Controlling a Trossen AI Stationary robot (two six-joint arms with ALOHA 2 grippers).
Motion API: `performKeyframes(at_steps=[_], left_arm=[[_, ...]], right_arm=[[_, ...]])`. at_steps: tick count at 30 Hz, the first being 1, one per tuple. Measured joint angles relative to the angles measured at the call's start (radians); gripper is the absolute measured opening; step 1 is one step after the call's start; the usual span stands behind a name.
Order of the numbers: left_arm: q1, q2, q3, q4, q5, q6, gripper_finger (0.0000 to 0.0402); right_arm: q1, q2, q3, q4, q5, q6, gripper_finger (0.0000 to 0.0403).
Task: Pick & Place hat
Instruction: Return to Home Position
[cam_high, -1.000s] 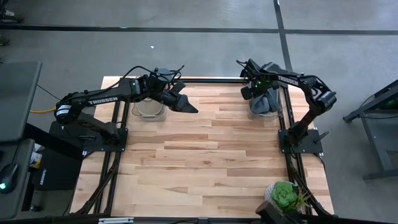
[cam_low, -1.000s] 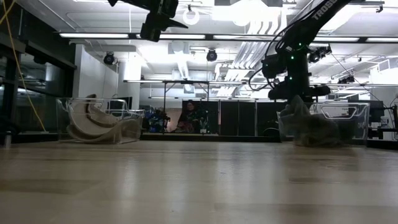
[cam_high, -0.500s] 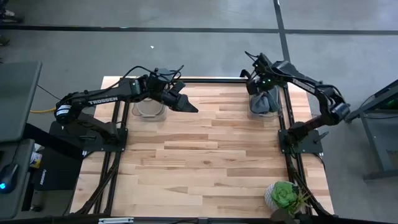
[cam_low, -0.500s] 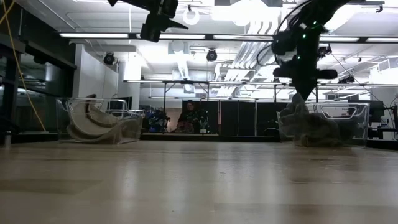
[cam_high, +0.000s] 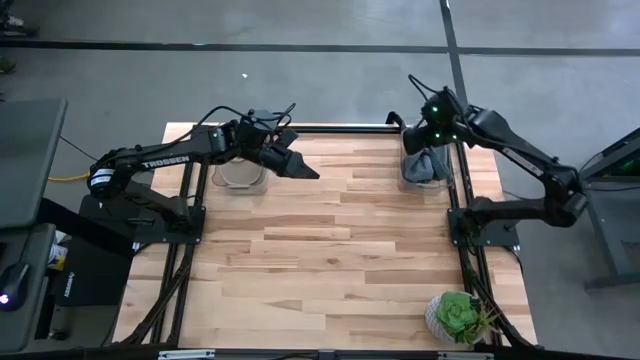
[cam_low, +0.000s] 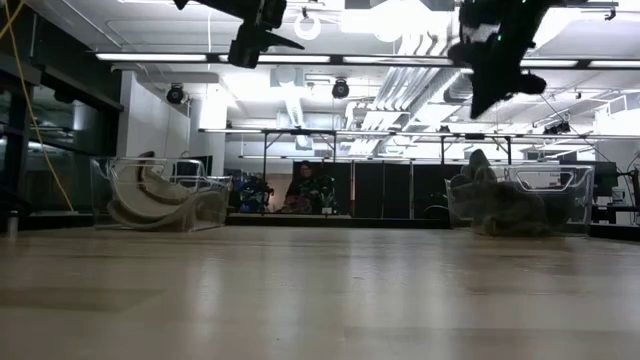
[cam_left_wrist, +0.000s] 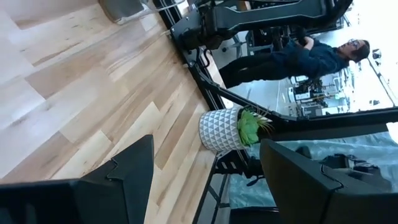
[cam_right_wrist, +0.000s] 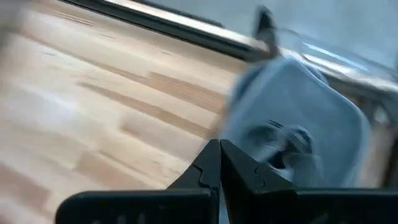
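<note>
A grey hat (cam_right_wrist: 292, 118) lies crumpled in a clear bin (cam_high: 425, 168) at the table's far right; in the low view its peak (cam_low: 478, 160) sticks up above the bin's wall. My right gripper (cam_low: 480, 105) hangs shut well above that hat with nothing between its fingers (cam_right_wrist: 219, 163). A second clear bin (cam_high: 240, 172) at the far left holds pale hats (cam_low: 160, 195). My left gripper (cam_high: 300, 167) is raised beside that bin, toward the table's middle, open and empty (cam_left_wrist: 205, 180).
A potted plant (cam_high: 458, 315) in a white patterned pot stands at the table's near right corner. Dark frame rails (cam_high: 458, 200) run along the table's left and right sides. A person (cam_low: 305, 188) sits in the room beyond the far edge. Bare wood (cam_high: 330, 240) lies between the bins.
My right gripper has gone up from the grey hat's peak to well above the bin, tipping as it rose and staying shut. The hat has stayed in the bin with its peak still up.
</note>
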Motion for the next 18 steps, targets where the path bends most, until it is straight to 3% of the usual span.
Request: performKeyframes(at_steps=[6,14,18], left_arm=[[0.000,-0.015,-0.001,-0.006,-0.081,0.033,0.0252],[0.000,-0.049,-0.015,0.023,-0.167,0.070,0.0252],[0.001,-0.077,-0.095,0.106,-0.201,0.058,0.0252]], right_arm=[[0.167,-0.066,0.000,0.151,0.002,-0.021,0.0000],[0.407,-0.050,-0.001,0.396,0.007,-0.184,0.0000],[0.461,-0.066,-0.102,0.577,-0.060,-0.212,0.0000]])
